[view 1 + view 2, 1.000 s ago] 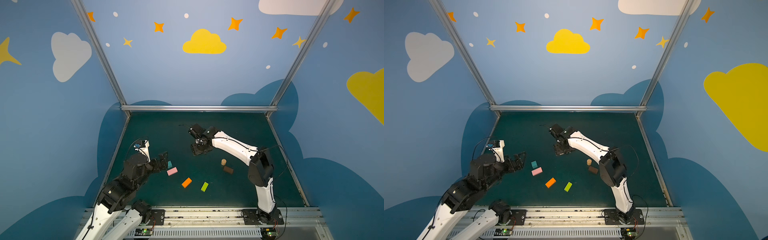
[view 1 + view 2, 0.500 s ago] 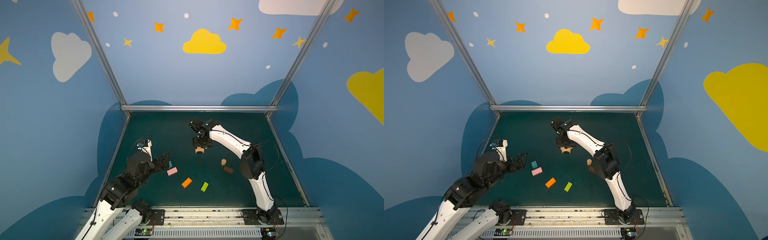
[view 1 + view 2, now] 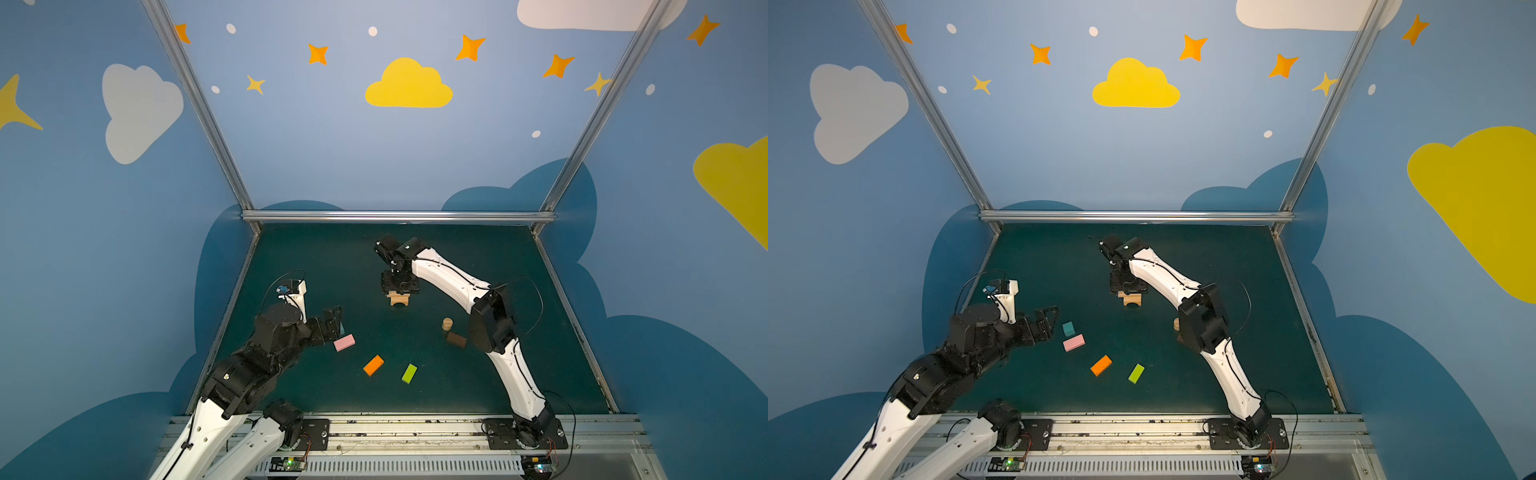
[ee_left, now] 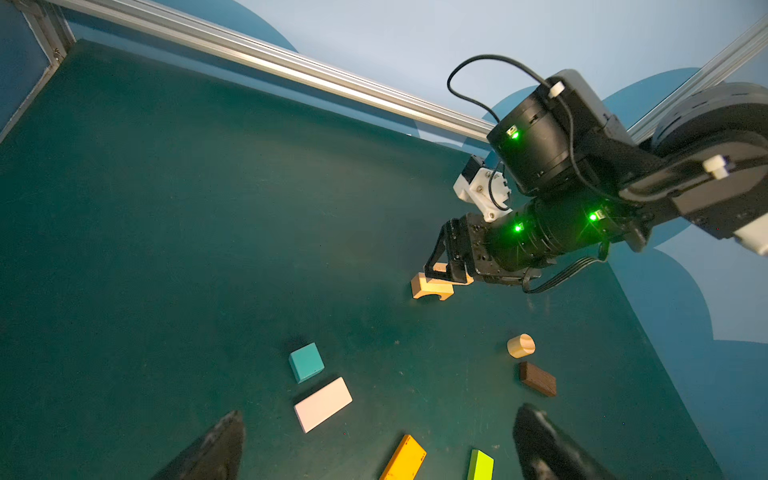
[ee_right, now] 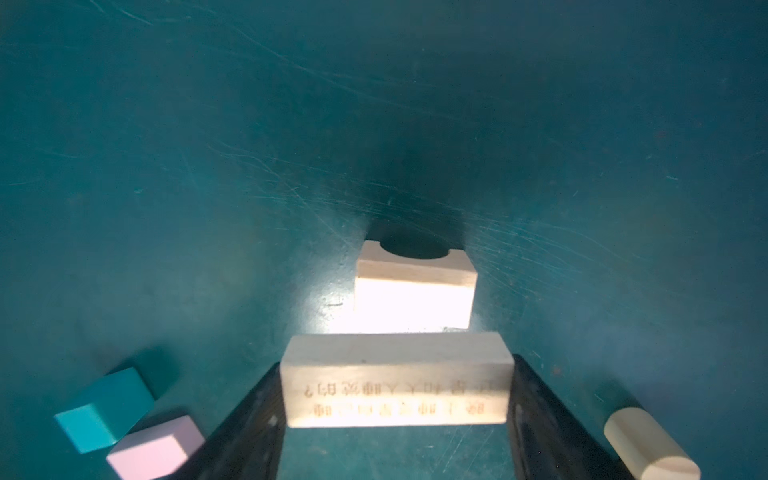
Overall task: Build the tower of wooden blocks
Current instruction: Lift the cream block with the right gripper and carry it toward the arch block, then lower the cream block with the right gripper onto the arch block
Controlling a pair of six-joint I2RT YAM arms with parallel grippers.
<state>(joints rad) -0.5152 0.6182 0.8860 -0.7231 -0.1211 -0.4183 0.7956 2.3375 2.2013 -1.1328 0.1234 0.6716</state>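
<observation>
Mat dark teal-green, with pale scratch marks in the right wrist view. Tan arch and tan plank pale bare wood; plank has two rows of dark burnt-in lettering. Loose pieces in flat single colours: teal cube, pink brick, orange brick, lime green brick, dark brown brick, tan short cylinder. Walls blue, with yellow and white clouds, orange stars

I count eight pieces in all on my feeds. Four are bricks, one of each colour: one pink brick, one orange brick, one lime green brick, one dark brown brick. Then one teal cube, one tan short cylinder, one tan arch and one tan plank. Three pieces are tan, five painted.
</observation>
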